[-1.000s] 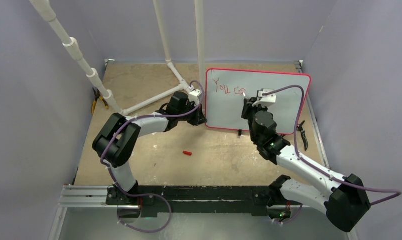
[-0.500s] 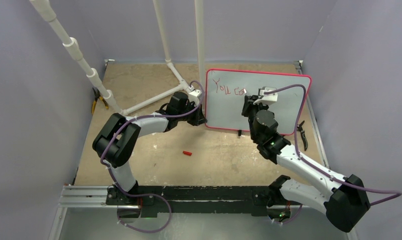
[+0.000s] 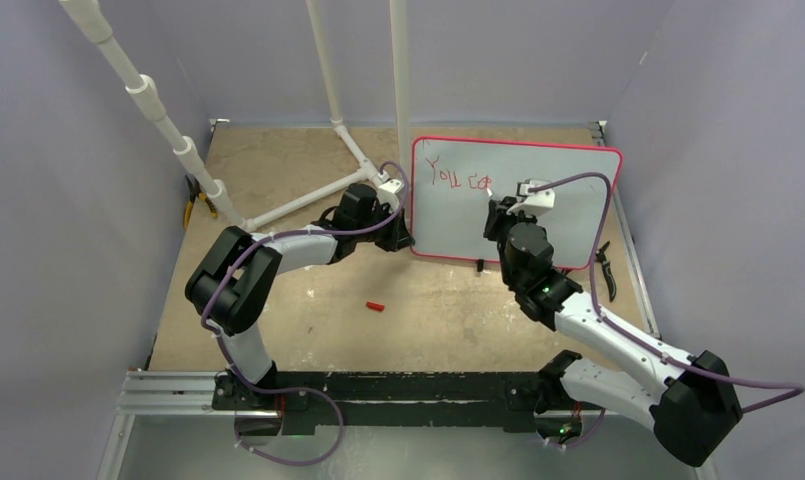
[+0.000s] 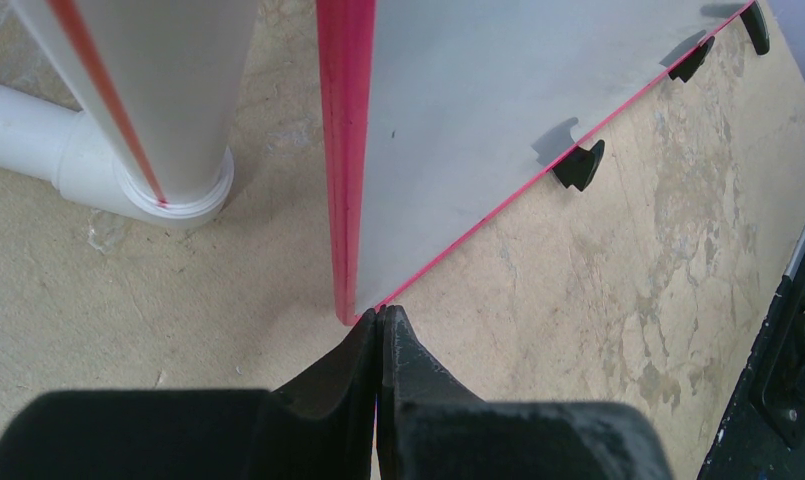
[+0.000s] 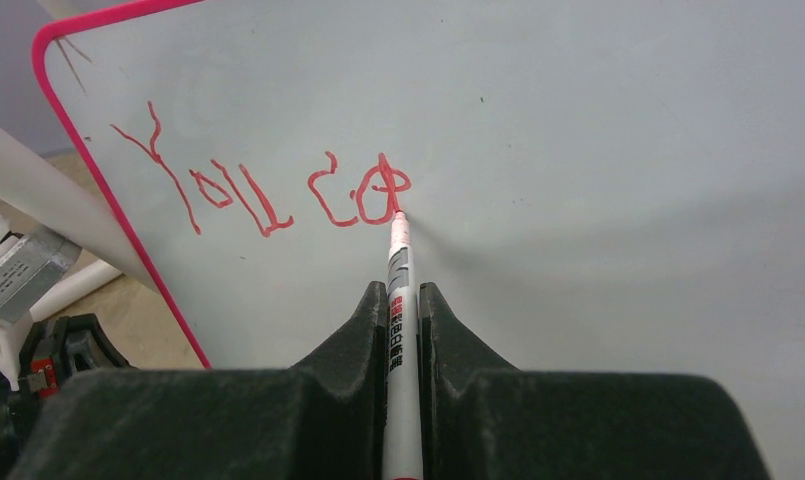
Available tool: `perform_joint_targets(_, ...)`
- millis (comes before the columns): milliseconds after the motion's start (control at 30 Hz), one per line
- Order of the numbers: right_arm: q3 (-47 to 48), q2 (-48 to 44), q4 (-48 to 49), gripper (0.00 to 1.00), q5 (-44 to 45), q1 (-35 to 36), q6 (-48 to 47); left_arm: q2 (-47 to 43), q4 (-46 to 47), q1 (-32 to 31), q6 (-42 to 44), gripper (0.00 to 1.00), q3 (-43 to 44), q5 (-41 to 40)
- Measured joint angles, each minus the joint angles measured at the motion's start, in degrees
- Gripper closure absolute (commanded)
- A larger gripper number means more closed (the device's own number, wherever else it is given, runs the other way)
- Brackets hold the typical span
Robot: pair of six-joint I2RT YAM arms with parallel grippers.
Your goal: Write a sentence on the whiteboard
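Meanwhile, the right fingers (image 5: 363, 322), clamped on the marker (image 5: 398, 285), have added a red stroke to the sentence (image 5: 268, 192) on the whiteboard (image 3: 573, 215), upper right of the overhead frame, the left fingers (image 4: 350, 362) pinched shut at its corner, and most of it looks unwritten.

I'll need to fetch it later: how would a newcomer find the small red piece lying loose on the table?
Find the whiteboard standing far right on the table. From its lower left corner, come toward the near edge: the small red piece lies alone on tan tabletop. It is the only loose red thing there.
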Motion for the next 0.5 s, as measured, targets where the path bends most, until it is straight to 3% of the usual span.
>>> perform_joint_targets(500, -0.07, -3.74, -1.49, 1.0, 1.42, 0.0, -0.52, 0.0, 0.0, -0.07, 0.0, 1.0, 0.0, 0.0)
